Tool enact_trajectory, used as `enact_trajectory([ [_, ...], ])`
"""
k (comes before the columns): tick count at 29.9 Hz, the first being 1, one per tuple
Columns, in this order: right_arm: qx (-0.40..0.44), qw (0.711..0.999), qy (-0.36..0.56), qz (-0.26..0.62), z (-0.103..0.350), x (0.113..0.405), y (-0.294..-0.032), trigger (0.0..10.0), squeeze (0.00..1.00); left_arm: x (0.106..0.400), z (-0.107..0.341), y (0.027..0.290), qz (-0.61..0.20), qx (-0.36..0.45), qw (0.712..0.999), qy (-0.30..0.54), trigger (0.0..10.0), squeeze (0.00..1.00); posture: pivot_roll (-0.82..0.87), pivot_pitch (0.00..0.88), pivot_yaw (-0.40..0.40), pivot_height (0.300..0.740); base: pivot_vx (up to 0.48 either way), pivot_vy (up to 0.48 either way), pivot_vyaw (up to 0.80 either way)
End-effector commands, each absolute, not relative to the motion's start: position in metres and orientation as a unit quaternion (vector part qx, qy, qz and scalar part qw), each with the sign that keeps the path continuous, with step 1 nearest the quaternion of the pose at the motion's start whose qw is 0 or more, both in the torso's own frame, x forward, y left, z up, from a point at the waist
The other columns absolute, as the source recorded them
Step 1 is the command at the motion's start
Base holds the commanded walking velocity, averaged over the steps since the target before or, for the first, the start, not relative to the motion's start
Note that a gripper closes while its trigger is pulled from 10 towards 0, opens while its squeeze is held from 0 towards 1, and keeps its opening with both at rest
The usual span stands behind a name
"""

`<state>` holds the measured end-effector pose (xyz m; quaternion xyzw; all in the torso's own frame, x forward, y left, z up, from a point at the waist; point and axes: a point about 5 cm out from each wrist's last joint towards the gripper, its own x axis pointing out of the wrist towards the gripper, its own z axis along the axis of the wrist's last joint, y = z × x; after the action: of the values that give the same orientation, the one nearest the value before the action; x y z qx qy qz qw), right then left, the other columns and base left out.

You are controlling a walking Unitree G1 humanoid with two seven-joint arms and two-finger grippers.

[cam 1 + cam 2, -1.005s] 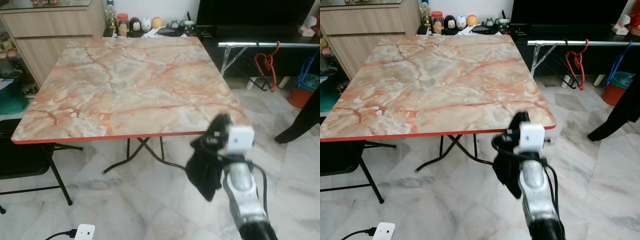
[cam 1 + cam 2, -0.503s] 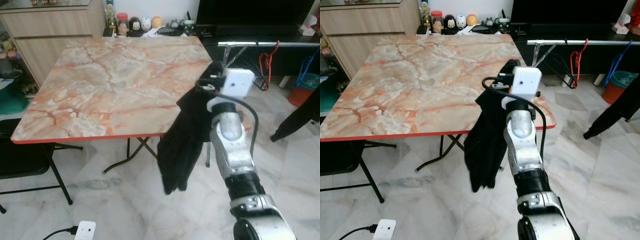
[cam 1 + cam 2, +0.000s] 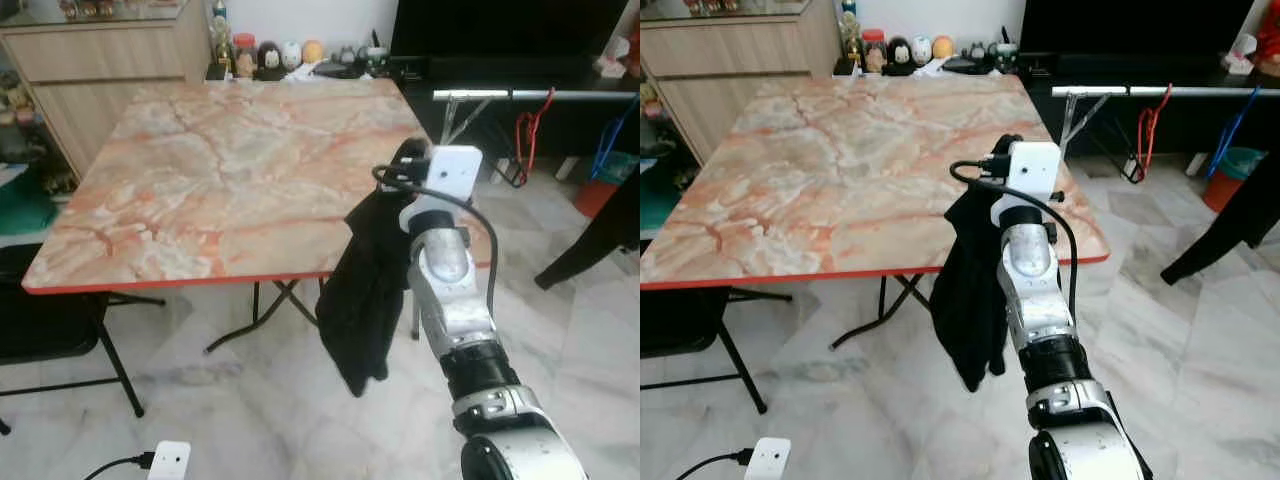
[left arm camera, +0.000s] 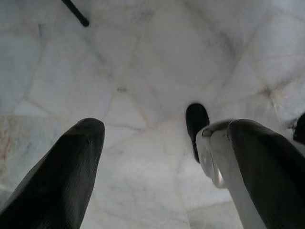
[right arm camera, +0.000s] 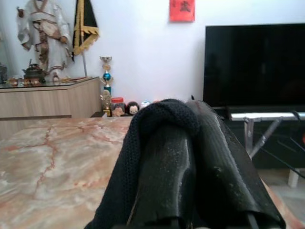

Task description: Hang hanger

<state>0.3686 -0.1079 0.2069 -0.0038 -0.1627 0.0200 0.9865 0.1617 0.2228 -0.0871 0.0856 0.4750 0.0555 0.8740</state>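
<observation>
the robot's right gripper (image 5: 190, 157), on a raised silver arm, is over the near right corner of the square folding surface with a pink and orange marbled top and red edge (image 3: 230, 170). its two long black fingers (image 5: 167, 171) are pressed together, pinching a black knitted garment (image 3: 365, 290). the cloth drapes over the fingertips and hangs limp below the surface edge, above the pale marble floor (image 3: 250, 400). whether a hanger sits inside the garment cannot be told

beyond the surface, to the right, a metal drying rack with a horizontal silver rail (image 3: 530, 95) stands before a dark television cabinet; a red plastic hanger (image 3: 527, 125) hangs from that rail, well apart from the gripper

the left gripper (image 4: 157, 162) points down at the floor with its fingers spread apart and nothing between them

a black chair (image 3: 45, 320) stands at the left, and small figurines (image 3: 270, 55) line the far edge of the surface
</observation>
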Motion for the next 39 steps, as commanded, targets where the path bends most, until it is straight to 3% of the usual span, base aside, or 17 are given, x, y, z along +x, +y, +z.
enact_trajectory([
  [1,-0.001,0.981,-0.194,0.025,0.221,0.367,-0.104,10.0,0.00,0.160,-0.088,0.224,0.066,0.079,0.874,0.475,10.0,0.00,0.08,0.000,-0.025,0.740,0.431,0.000,0.00],
  [13,0.009,0.972,-0.232,0.023,0.242,0.367,-0.102,10.0,0.00,0.161,-0.087,0.224,0.061,0.082,0.874,0.476,10.0,0.00,0.08,0.000,-0.025,0.740,0.452,0.000,0.00],
  [28,0.021,0.943,-0.327,0.050,0.317,0.381,-0.089,10.0,0.00,0.143,-0.093,0.228,0.064,0.086,0.861,0.497,10.0,0.00,0.06,0.000,-0.027,0.740,0.445,0.000,0.00],
  [33,-0.002,0.958,-0.284,0.050,0.302,0.388,-0.087,10.0,0.00,0.143,-0.094,0.226,0.056,0.081,0.862,0.497,10.0,0.00,0.07,0.000,-0.035,0.740,0.000,0.000,0.00],
  [39,-0.051,0.981,-0.164,0.086,0.233,0.379,-0.078,10.0,0.00,0.141,-0.095,0.225,0.054,0.084,0.859,0.502,10.0,0.00,0.06,0.000,-0.033,0.740,0.000,0.000,0.00],
])
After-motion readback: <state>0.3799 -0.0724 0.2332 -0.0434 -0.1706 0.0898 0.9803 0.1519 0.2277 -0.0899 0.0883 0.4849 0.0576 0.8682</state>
